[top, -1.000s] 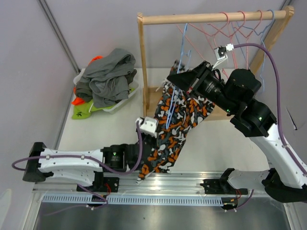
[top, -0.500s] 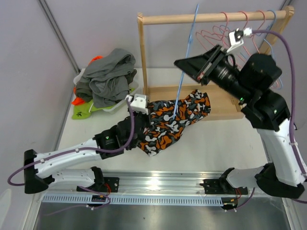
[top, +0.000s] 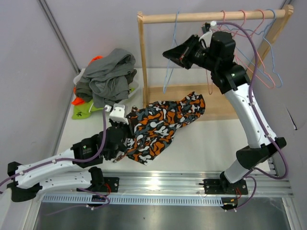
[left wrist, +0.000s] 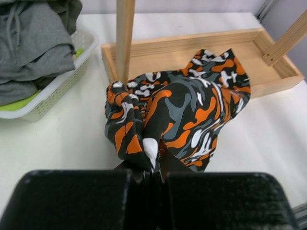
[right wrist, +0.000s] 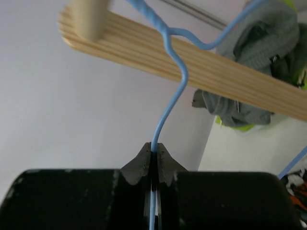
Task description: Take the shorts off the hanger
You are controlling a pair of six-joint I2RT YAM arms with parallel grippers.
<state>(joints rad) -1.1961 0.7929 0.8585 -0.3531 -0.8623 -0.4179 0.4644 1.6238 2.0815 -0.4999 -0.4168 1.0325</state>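
2 grippers, both clamped: left gripper (left wrist: 152, 166) pinches a fold of the camo shorts (left wrist: 187, 112), which hang from it free of the hanger. Right gripper (right wrist: 152, 157) grips the bare blue hanger (right wrist: 169, 98) up at the rod (right wrist: 225, 64). Looks like wrap-up, so next is probably hooking it on and dropping the shorts in the basket (left wrist: 60, 88).

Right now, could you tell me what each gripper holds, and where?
Left gripper pinches the camouflage shorts at a bunched edge; right gripper clamps the blue hanger by its side wire.
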